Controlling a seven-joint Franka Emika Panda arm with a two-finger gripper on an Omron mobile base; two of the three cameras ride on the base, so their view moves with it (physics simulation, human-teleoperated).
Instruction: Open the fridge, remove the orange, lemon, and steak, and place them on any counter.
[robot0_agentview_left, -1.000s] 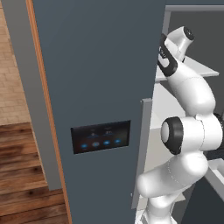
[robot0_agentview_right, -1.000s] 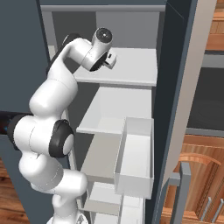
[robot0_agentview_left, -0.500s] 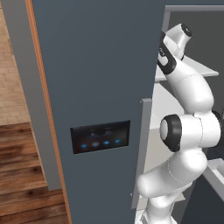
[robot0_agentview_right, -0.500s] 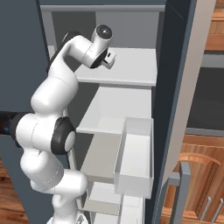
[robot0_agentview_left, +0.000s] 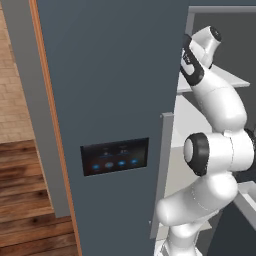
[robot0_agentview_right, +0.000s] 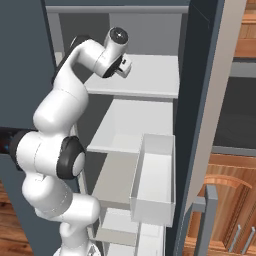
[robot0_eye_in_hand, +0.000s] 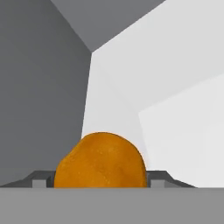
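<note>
The fridge (robot0_agentview_left: 115, 75) is seen with its right side standing open, the white shelves (robot0_agentview_right: 150, 75) exposed beside the dark blue-grey front that carries the small black, blue-lit control panel (robot0_agentview_left: 115, 156). The arm is reached up into the upper shelf of the fridge, and the gripper (robot0_eye_in_hand: 100, 180) is set around the orange (robot0_eye_in_hand: 100, 161) there. In the hand view the orange is framed between the two dark fingertips (robot0_eye_in_hand: 40, 179), one at each side of it, close against its skin; whether contact is made cannot be told, so it cannot be said whether the pincer is clenched on the fruit or merely placed about it. The orange is found at the inner corner of the fridge's shelf, near the grey side wall. A white door bin (robot0_agentview_right: 152, 182) is seen lower in the fridge, against the open door (robot0_agentview_right: 210, 100).
</note>
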